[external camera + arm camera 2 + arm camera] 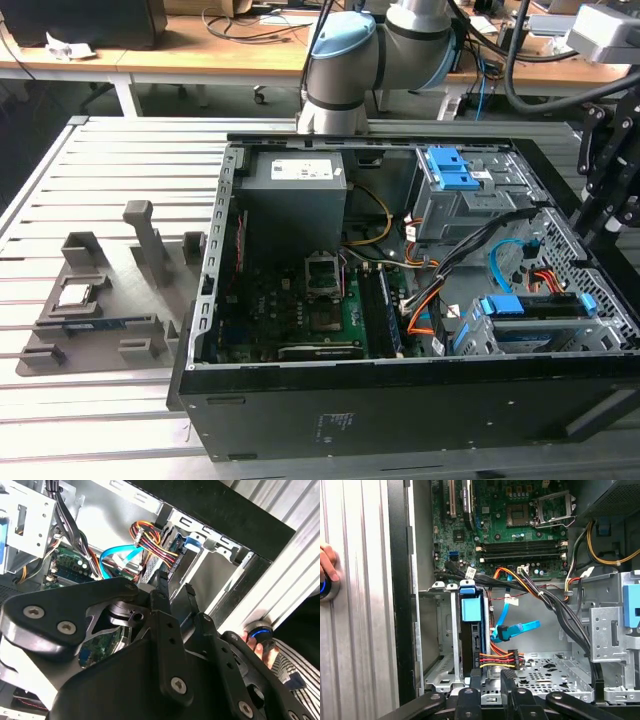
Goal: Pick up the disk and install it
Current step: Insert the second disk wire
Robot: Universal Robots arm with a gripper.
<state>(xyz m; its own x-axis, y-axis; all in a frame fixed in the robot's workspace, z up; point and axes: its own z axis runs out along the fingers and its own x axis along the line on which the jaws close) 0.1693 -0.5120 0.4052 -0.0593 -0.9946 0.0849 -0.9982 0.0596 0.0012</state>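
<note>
**Disk seating at the drive cage**

Beginning at nine o'clock in the exterior view: leaving the processor chip on the grey fixture tray, well apart from the computer case, presumably out of the way. Moving rightward, finding the disk at four o'clock in the case, standing on edge inside the drive cage, blue rails likely guiding it. Hovering the gripper at the back right edge of the case, well away from that cage, with a wide gap and nothing held. Resting a hand on a lit button, probably for safety.
</note>
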